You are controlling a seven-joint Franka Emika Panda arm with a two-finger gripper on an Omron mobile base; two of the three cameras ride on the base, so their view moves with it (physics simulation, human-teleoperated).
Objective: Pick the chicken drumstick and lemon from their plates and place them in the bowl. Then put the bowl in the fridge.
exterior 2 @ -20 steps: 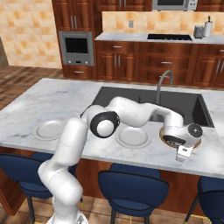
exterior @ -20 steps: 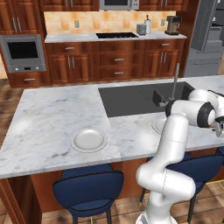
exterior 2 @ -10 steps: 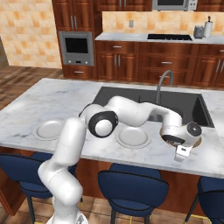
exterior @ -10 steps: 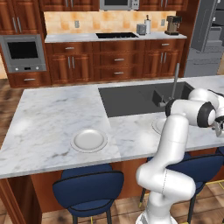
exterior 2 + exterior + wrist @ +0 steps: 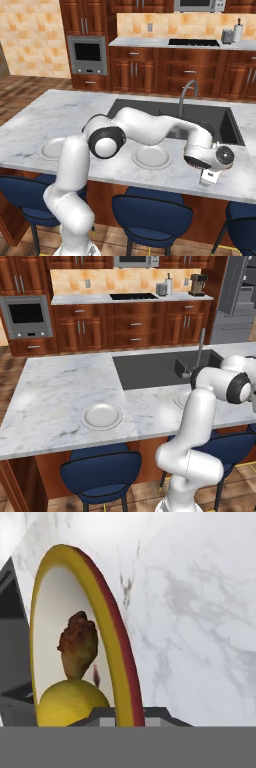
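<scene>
Sitting inside the bowl (image 5: 102, 637) on the marble counter (image 5: 200, 612) are the chicken drumstick (image 5: 78, 643) and the lemon (image 5: 70, 704), touching, while the gripper (image 5: 209, 176) is hanging at the rim, which is between its fingers, both plates (image 5: 102, 416) lying bare.

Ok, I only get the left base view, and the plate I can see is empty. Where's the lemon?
Observer: In the hand view, the lemon sits inside the bowl.
Operator: And the chicken?
Observer: The chicken drumstick lies in the bowl too, right beside the lemon, and the tool has the bowl's rim between its tips.
</scene>
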